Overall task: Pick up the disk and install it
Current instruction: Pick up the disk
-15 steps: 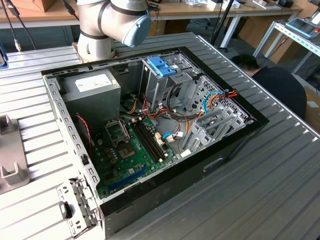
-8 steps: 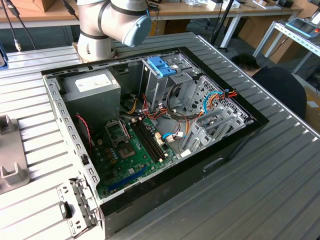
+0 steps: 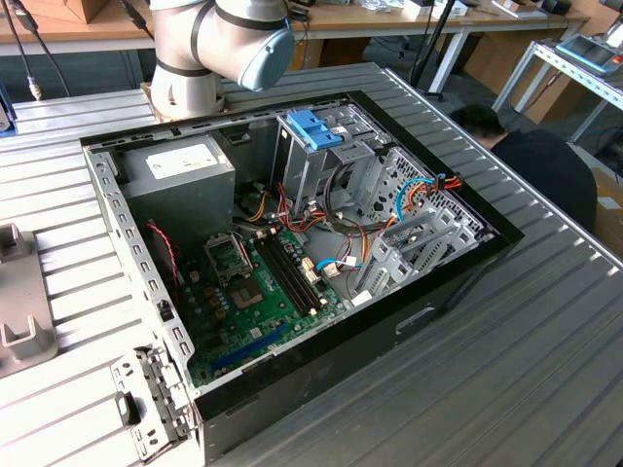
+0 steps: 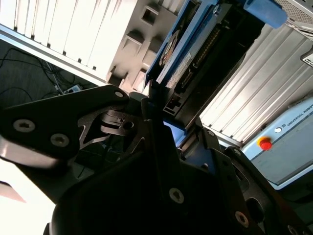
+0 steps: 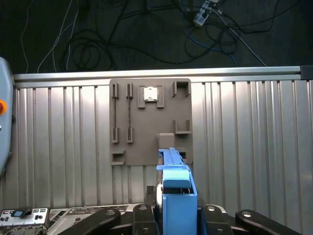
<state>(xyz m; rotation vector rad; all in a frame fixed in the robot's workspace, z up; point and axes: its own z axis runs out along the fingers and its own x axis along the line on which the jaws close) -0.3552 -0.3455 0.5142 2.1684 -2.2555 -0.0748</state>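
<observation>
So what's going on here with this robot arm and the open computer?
The arm's end effector is shut on the disk, a drive in a light blue carrier, holding it over a grey fixture plate on the slatted table. The open computer case lies on the table too; the disk is not yet in it.

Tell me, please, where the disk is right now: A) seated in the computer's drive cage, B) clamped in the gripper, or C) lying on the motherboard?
B: in the second wrist view the gripper is shut on the disk, and in the first wrist view its light blue carrier sticks out above the table.
</observation>
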